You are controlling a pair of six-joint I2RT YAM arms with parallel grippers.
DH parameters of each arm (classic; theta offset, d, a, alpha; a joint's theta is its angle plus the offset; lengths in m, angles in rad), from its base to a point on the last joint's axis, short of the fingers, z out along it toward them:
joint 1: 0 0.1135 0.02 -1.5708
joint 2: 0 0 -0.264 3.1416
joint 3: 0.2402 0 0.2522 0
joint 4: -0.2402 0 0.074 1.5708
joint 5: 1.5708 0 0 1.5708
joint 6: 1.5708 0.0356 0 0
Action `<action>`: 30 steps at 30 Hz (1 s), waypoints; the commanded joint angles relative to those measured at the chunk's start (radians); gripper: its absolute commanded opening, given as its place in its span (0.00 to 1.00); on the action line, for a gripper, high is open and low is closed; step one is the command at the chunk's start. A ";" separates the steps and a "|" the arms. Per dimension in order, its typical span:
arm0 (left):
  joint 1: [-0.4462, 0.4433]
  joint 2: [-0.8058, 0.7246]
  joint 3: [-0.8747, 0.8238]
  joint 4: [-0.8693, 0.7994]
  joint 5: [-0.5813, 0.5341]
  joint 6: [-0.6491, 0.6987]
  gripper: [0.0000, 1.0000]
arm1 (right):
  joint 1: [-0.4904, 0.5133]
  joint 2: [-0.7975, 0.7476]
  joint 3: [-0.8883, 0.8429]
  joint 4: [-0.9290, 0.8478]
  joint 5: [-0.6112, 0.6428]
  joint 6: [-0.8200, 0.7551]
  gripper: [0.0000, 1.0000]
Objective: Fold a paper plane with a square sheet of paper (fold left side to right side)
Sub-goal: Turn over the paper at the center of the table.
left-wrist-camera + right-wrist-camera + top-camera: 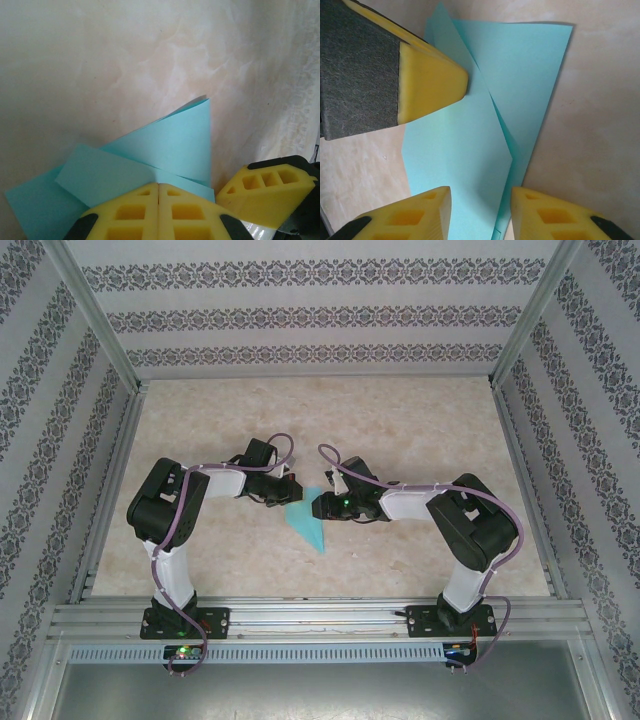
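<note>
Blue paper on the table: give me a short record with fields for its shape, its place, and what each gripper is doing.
shape: sheet of paper, turquoise, folded into overlapping flaps, one sharp point toward the arm bases
place: on the table, between the two grippers
left arm: left gripper shut, tips on the paper
right arm: right gripper open, fingers on either side of a folded edge

Left tool point(158, 187) is closed tight; right tool point(480, 195) has its jaws apart.
</note>
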 commanded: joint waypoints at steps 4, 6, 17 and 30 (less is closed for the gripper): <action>-0.010 0.017 -0.029 -0.028 -0.083 0.007 0.00 | 0.013 0.029 0.034 0.003 -0.010 -0.001 0.31; -0.011 0.018 -0.029 -0.026 -0.082 0.007 0.00 | 0.017 0.030 0.035 0.007 -0.010 0.003 0.27; -0.010 -0.030 -0.032 -0.005 -0.058 0.005 0.05 | 0.003 -0.003 0.020 0.006 -0.005 0.024 0.07; 0.063 -0.499 -0.068 -0.031 -0.019 -0.013 0.48 | -0.066 -0.271 -0.078 0.059 -0.040 0.009 0.00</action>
